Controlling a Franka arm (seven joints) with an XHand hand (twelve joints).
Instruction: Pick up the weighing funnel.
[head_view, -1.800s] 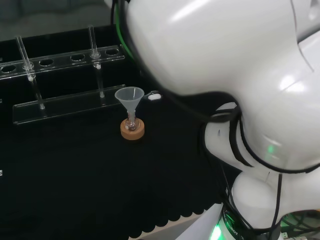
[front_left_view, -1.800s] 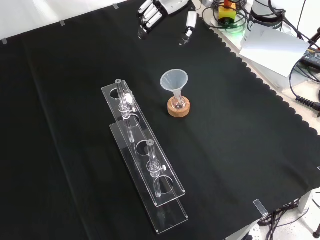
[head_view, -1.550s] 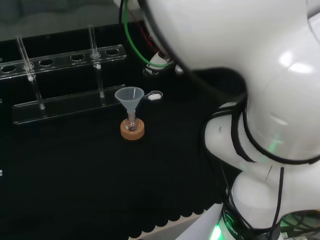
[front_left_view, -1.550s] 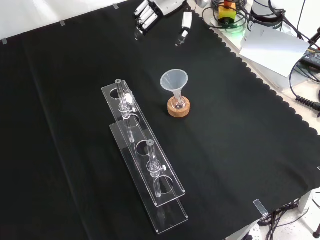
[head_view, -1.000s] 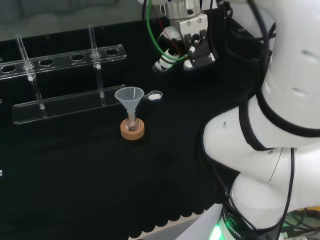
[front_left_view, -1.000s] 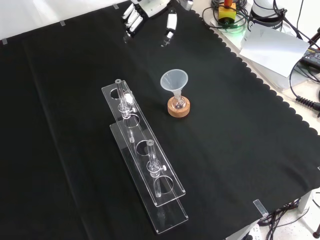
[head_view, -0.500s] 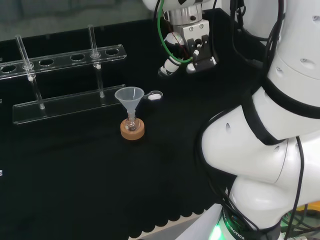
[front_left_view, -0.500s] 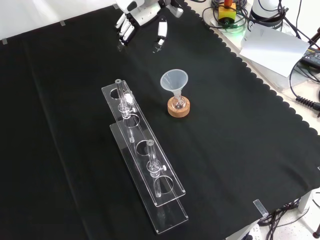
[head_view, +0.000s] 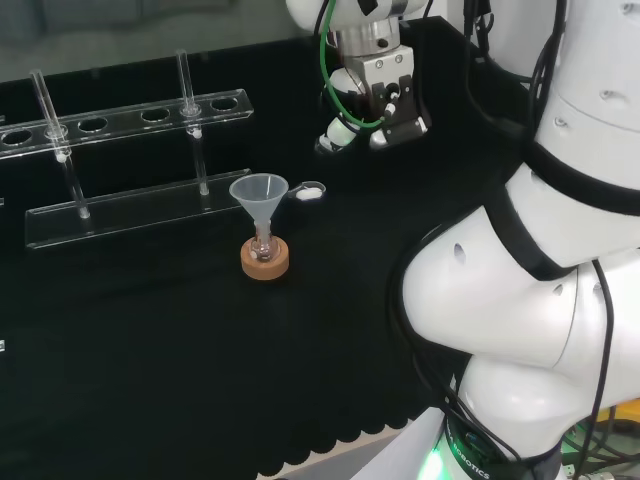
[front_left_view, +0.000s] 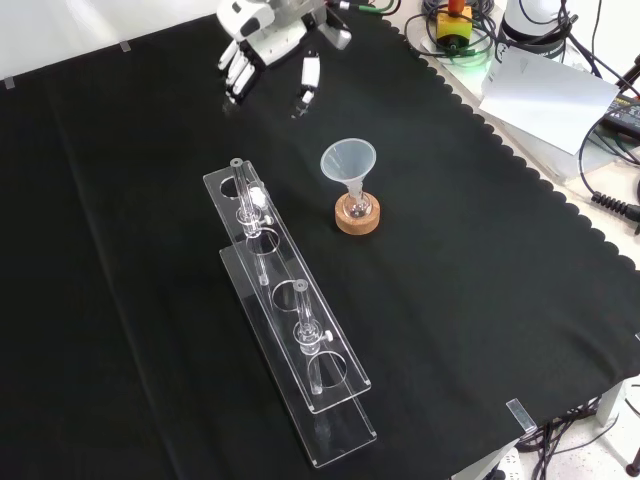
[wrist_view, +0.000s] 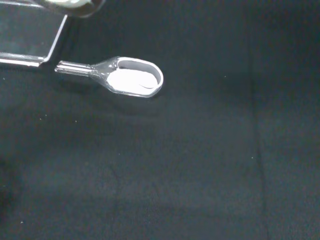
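Note:
The weighing funnel (head_view: 312, 192) is a small clear scoop with a short stem, lying flat on the black cloth just right of the big funnel (head_view: 260, 200) in the head view. Up close in the wrist view, the weighing funnel (wrist_view: 131, 82) has something white in its bowl. My hand (head_view: 375, 100) hovers above and to the right of it in the head view, apart from it. From the front, the hand (front_left_view: 265, 30) comes in at the top with fingers straight and spread, holding nothing.
The big funnel (front_left_view: 348, 165) stands in a small flask on a cork ring (front_left_view: 358, 215). A clear test-tube rack (front_left_view: 290, 310) with two tubes lies left of it in the front view. The cloth's scalloped edge (front_left_view: 520, 150) runs along the right.
The hand has travelled left and down in the front view, towards the weighing funnel. In the head view the arm's big link swung away and the hand came into sight.

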